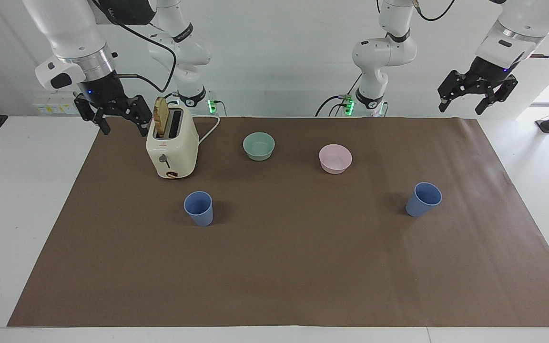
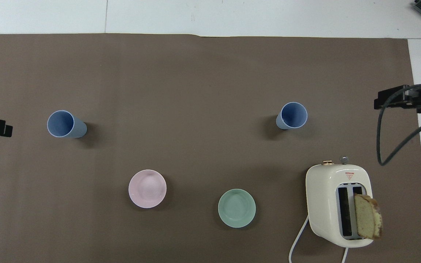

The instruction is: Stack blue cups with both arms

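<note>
A: Cups first: 2 blue ones, both upright on the brown mat [image 1: 284, 267], well apart. Cup 1 [image 1: 198, 207] stands toward the right arm's end, just farther from the robots than the toaster [image 1: 172, 145]. Cup 2 [image 1: 422, 199] stands toward the left arm's end.

B: And the bowls?

A: Green bowl [image 1: 259, 146] and pink bowl [image 1: 335, 158] sit between them, nearer to the robots. Neither is in the way.

B: Grippers?

A: Right gripper [image 1: 112, 116] hangs high beside the toaster, fingers spread, holding nothing. Left gripper [image 1: 477, 93] hangs over the mat's edge at its own end, fingers also spread and empty.

B: So nothing is stacked yet.

A: Right. I'd judge each cup is placed for its own arm: 1 apiece, then they meet in the middle. The toast [image 1: 160, 118] sticking up near the right gripper is worth avoiding.
</note>
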